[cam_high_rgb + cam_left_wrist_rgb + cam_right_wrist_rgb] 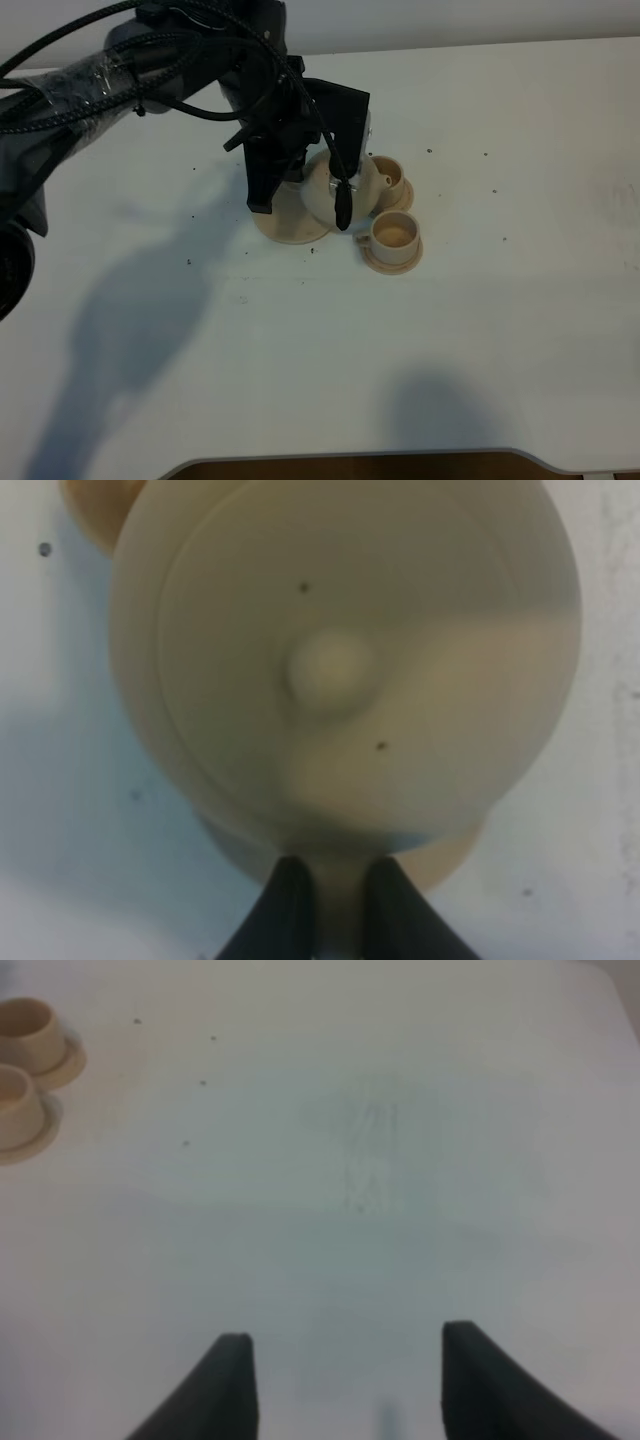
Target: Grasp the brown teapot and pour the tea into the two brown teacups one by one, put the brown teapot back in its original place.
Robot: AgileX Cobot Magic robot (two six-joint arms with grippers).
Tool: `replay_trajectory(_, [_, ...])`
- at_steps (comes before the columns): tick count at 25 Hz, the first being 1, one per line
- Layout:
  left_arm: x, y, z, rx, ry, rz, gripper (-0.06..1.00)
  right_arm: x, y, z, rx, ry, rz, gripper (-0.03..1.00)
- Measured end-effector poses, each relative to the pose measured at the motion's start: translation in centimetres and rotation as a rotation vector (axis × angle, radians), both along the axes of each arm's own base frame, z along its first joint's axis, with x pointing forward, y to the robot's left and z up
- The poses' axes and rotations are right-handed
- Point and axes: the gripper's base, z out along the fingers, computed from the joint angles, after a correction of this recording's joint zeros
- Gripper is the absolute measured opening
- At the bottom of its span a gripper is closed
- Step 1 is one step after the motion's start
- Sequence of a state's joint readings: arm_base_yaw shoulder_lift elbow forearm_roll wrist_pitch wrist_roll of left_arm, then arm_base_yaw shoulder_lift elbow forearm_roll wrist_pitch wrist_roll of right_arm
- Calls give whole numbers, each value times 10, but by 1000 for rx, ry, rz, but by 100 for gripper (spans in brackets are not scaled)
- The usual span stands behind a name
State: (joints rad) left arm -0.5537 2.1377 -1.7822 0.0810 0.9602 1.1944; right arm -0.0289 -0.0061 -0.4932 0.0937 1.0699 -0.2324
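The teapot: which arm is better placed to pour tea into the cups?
Left. The left fingers grip the brown teapot by its handle, close beside the two brown teacups. The right fingers stand open over the table, holding nothing, the cups off to one side.

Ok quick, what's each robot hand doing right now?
Left gripper: shut on the brown teapot, at its handle.
Right gripper: open, holding nothing.

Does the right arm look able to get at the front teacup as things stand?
Probably yes: the right pincer is open, only bare table lies between it and the front teacup, and the teapot in the left pincer sits beyond the cup.
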Motion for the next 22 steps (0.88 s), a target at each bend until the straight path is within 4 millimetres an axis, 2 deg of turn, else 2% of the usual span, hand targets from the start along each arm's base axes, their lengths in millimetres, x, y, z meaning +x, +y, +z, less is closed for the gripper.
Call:
replay_trajectory(8, [1, 1, 0, 40, -28, -29, 11, 0, 0, 0, 0, 0, 0, 44])
replay_trajectory(15, [-4, -10, 1, 69, -70, -83, 11, 0, 0, 0, 0, 0, 0, 44])
replay_trajectory(22, [-5, -13, 2, 112, -98, -112, 11, 0, 0, 0, 0, 0, 0, 44])
